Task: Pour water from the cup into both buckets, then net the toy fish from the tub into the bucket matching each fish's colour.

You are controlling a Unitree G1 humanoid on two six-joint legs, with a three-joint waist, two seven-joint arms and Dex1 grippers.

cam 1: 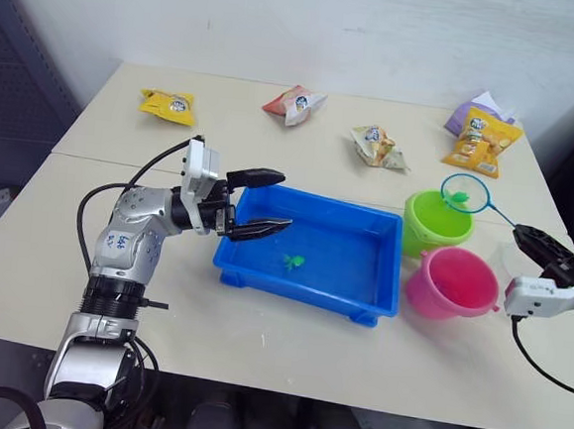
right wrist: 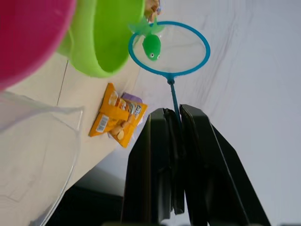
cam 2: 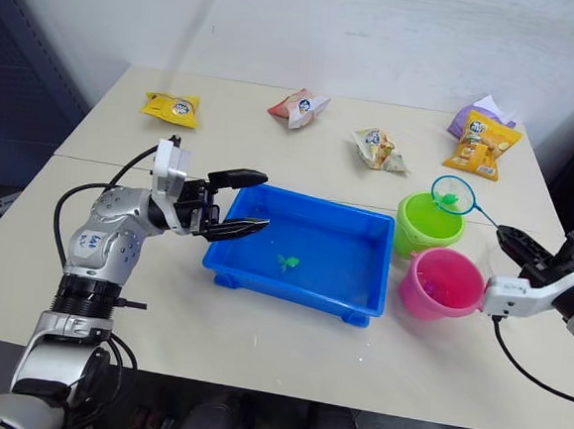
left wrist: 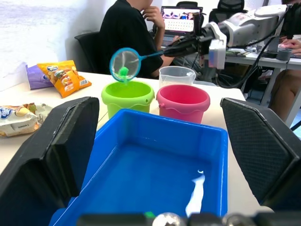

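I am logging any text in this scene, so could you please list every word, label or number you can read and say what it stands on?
None can be read.
Snack packets: printed labels, too small and blurred.
Sticker on the left arm: blue marks, unreadable.
Laptop screen: too blurred.
Tub, buckets, net: no text seen.

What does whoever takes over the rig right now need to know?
Right claw: shut on the net handle, hoop held over the green bucket with a green fish in the mesh.
Left claw: open, empty, over the blue tub's left end.
Pink bucket stands beside the green one, nearer the robot; the clear cup stands behind the buckets in the left wrist view.
One green fish lies in the tub.
Left: tip the netted fish into the green bucket, then net the tub fish into the same bucket. Water in the buckets can't be confirmed.
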